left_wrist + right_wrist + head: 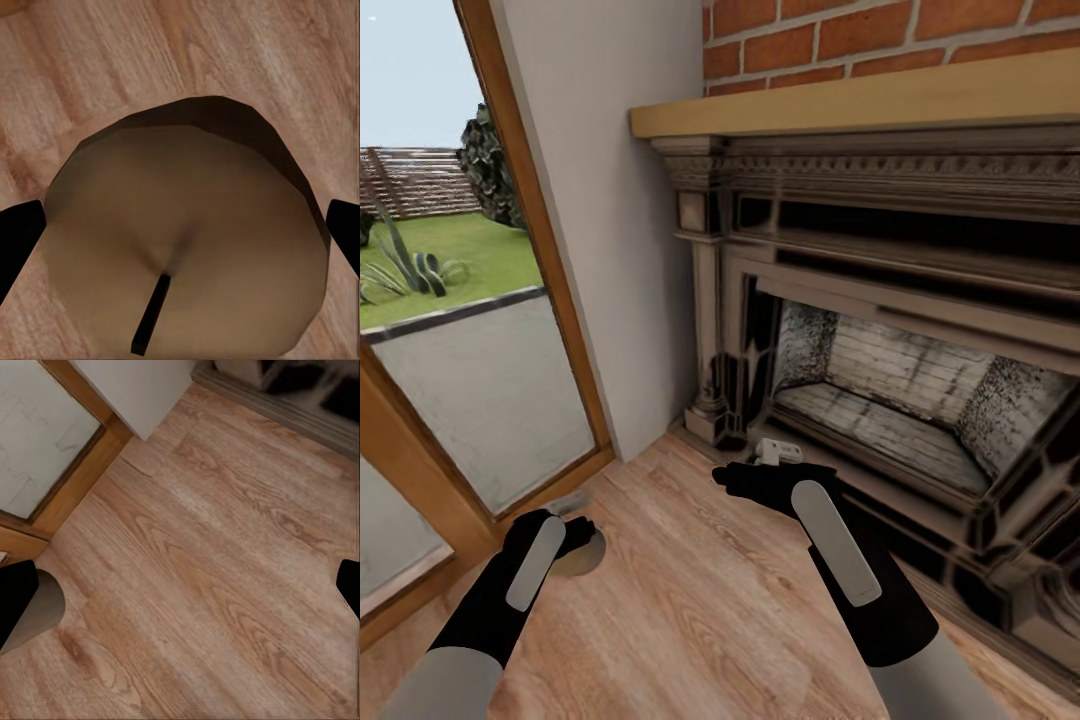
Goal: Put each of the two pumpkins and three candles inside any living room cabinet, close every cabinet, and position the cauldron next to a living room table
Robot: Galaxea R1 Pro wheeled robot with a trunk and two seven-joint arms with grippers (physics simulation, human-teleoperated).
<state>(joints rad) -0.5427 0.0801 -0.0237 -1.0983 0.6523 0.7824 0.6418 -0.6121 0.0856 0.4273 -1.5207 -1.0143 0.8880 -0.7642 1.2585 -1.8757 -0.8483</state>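
left claw (pixel 180 225) holds the brown candle (pixel 187 240) between its fingers, off the floor (pixel 225 555); right claw (pixel 180 585) wide

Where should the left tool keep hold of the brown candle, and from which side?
Best to keep gripping the brown candle across its round side wall, from straight above. It is held upright above the plank floor with its flat top and dark wick facing the left tool, whose fingers already grip it on either side. The short cylinder shape probably gives two opposite curved faces to press.
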